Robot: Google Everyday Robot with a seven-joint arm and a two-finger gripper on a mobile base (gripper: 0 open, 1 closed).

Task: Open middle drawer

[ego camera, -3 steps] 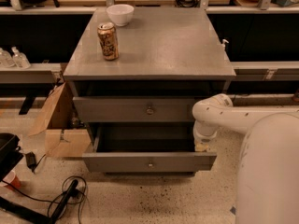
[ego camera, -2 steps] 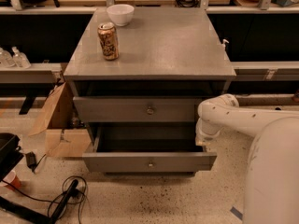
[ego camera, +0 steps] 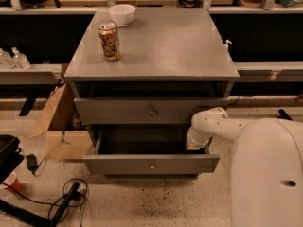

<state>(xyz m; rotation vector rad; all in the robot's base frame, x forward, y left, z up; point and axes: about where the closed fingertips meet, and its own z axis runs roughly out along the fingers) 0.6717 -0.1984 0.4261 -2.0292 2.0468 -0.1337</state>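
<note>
The robot's white body point(ego camera: 270, 174) fills the near right corner, in front of and to the right of the grey desk point(ego camera: 180, 46), with black cables point(ego camera: 61, 202) coiled on the floor off the desk's near left corner. The middle drawer point(ego camera: 123, 164) stands pulled well out from the desk's front, its grey box interior open to view and its small round knob point(ego camera: 152, 166) at the centre of the flat front; it sits just where it did a second ago. The white arm point(ego camera: 222, 126) reaches left from the body to the drawer's right side, and the gripper point(ego camera: 194, 144) dips at the front right corner of the open drawer, a little lower and farther left than a moment earlier, when it hung nearer the desk's right edge. Whether the gripper is wide or narrow cannot be told. Above, the upper drawer point(ego camera: 118, 111) is pushed in. A cardboard box point(ego camera: 59, 126) leans against the desk's left side. On the desk's top, a drink can point(ego camera: 110, 41) stands upright near the left edge and a white bowl point(ego camera: 121, 14) sits behind it at the far edge, both unmoved.
</note>
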